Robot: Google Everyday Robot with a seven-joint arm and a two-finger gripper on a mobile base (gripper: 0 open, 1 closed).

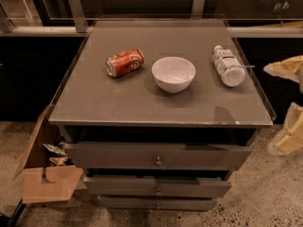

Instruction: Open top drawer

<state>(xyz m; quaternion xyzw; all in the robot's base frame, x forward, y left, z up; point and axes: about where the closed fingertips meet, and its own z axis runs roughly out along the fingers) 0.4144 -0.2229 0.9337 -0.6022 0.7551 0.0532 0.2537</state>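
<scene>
The top drawer (pixel 158 156) is the widest grey front, right under the tabletop, with a small round metal knob (pixel 158 161) at its centre. Its front stands a little further forward than the two narrower fronts below. My gripper (pixel 284 103) shows as pale yellowish parts at the right edge of the camera view. It hangs beside the cabinet's right side, to the right of the drawer's knob and apart from it. Nothing is seen in it.
On the grey tabletop (pixel 118 103) lie a red can (pixel 125 63) on its side, a white bowl (pixel 173 73) and a clear bottle (pixel 227 66) on its side. An open cardboard box (pixel 45 174) sits on the floor at the cabinet's left. Two lower drawers (pixel 157 187) sit below.
</scene>
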